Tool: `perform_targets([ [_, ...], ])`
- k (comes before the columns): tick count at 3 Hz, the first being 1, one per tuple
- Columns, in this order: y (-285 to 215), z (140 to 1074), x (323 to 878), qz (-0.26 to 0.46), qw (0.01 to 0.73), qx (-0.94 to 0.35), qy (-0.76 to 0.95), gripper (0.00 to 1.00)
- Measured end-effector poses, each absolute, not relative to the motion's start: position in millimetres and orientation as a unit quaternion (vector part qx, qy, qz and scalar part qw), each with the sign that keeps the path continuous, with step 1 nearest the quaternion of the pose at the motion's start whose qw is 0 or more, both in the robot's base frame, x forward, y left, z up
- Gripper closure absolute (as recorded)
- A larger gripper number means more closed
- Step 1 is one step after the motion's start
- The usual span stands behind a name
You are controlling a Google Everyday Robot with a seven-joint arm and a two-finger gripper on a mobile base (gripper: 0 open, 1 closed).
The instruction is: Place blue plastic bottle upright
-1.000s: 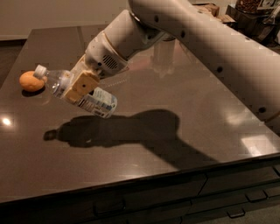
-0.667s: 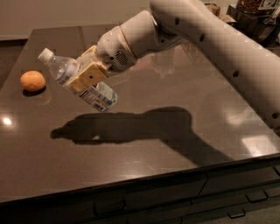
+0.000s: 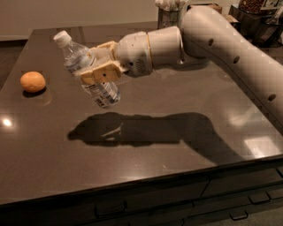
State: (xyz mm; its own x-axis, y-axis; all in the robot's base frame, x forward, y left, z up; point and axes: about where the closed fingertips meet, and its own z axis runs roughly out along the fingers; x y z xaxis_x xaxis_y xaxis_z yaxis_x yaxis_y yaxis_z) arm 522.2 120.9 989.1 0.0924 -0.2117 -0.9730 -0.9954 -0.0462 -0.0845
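The blue plastic bottle [image 3: 102, 90] is clear and bluish, with a white cap at its upper left and a white label with dark print at its lower end. It hangs in the air above the dark table [image 3: 177, 132], tilted with the cap up and to the left. My gripper [image 3: 93, 67] is shut on the bottle's middle, its tan fingers [image 3: 101, 73] crossing the bottle's body. The white arm reaches in from the upper right. The bottle's shadow lies on the table below it.
An orange [image 3: 32, 81] lies on the table at the left. A cup holding items [image 3: 170, 15] stands at the table's back edge. More clutter sits at the back right [image 3: 256, 11]. Drawers run below the table's front edge [image 3: 230, 194].
My gripper has raised the bottle and turned it closer to upright, cap rising up and right. The arm has shifted right and higher, and the shadow has moved right.
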Motion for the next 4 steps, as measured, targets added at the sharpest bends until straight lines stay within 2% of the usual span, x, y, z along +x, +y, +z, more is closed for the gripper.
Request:
perform_targets([
  [4,94,958,535,0.460,0.563,-0.483,0.489,1.00],
])
